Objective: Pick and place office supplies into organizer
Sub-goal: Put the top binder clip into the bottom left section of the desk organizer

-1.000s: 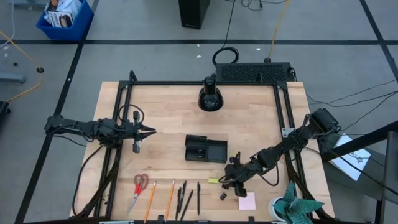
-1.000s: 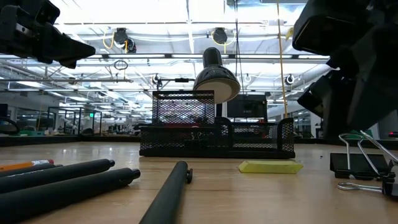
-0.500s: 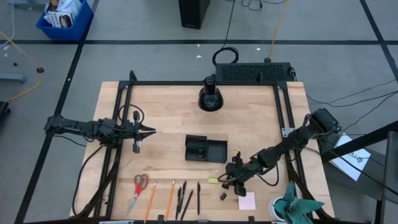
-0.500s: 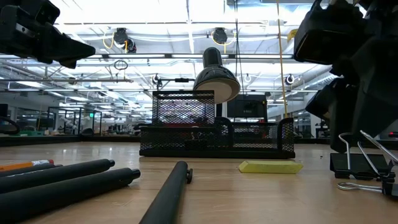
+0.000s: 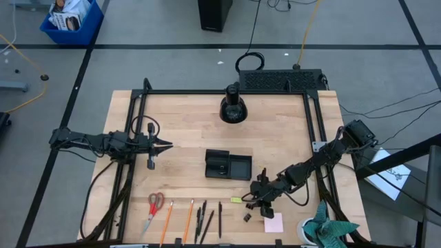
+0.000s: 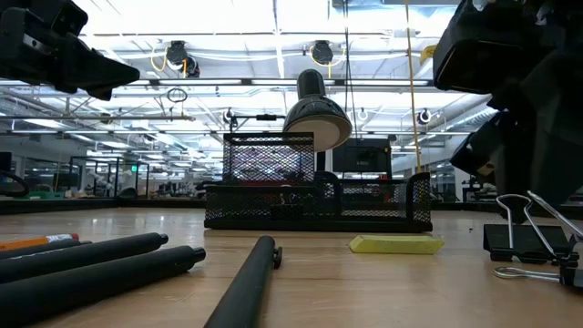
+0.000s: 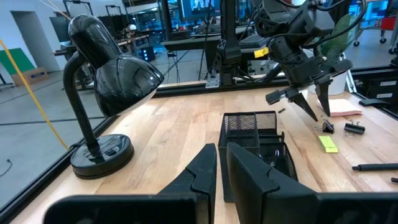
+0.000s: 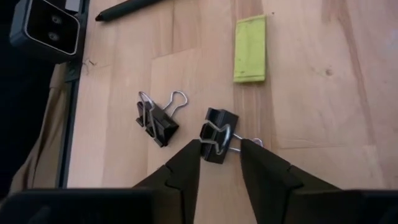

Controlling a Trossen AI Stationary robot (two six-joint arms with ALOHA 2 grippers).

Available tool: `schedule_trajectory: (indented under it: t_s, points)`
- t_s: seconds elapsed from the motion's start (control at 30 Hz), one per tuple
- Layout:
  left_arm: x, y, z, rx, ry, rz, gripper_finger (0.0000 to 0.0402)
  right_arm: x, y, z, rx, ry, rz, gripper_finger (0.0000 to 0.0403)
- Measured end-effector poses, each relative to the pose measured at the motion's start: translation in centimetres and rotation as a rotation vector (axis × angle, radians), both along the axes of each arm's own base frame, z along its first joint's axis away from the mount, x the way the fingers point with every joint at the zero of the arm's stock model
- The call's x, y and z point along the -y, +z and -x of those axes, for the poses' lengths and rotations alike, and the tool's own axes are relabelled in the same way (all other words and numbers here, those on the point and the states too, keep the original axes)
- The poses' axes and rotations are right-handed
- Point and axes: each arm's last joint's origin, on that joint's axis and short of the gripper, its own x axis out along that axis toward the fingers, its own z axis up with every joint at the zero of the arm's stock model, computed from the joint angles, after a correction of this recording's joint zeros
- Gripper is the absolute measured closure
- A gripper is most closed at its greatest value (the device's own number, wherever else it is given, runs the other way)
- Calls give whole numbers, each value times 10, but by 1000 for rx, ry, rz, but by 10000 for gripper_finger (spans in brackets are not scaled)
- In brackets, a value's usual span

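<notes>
Right gripper (image 8: 221, 149) hangs low over the near right part of the table (image 5: 186, 124), its two fingers (image 8: 186, 163) part-open and straddling a black binder clip (image 8: 217, 134) without yet pressing it; in the wrist view the clip's wire handles sit right in the gap. Against the frame a second ago, the fingers have drawn closer together, and in the low view the gripper's dark bulk now stands slightly nearer the clip (image 6: 524, 239) at the table's right edge. A second binder clip (image 8: 155, 121) lies just beside the first, and the small yellow piece (image 8: 250, 48) lies near both, apart from them.

Nothing else has moved. The left gripper (image 7: 221, 163) holds nothing and waits over the left side of the table, fingers nearly shut with a thin slit between them. The organizer (image 5: 228, 165) sits mid-table; red-handled scissors (image 5: 155, 207), orange pencils (image 5: 167, 222) and dark pens (image 5: 204, 219) lie along the near edge, and the pink sticky-note pad (image 5: 273, 222) lies beside the right gripper. A black desk lamp (image 5: 233, 105) stands at the far edge.

No brand, label or writing can be read on anything
</notes>
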Motion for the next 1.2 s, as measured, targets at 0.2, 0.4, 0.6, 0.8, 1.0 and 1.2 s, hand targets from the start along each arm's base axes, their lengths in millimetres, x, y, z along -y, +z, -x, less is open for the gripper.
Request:
schedule_trajectory:
  t_s: [0.2, 0.4, 0.6, 0.8, 1.0, 1.2]
  points:
    - [0, 0, 0, 0, 0, 0, 355, 0, 0, 0, 6, -6, 10, 351]
    - [0, 0, 0, 0, 0, 0, 355, 1, 0, -1, 24, -5, 27, 368]
    - [0, 0, 0, 0, 0, 0, 355, -1, 3, -3, 59, 9, 23, 369]
    - [0, 0, 0, 0, 0, 0, 355, -1, 3, -3, 66, 17, 22, 381]
    - [0, 0, 0, 0, 0, 0, 355, -2, -1, -4, 62, 19, 23, 390]
    - [0, 0, 0, 0, 0, 0, 355, -4, -8, -8, 62, 10, 11, 362]
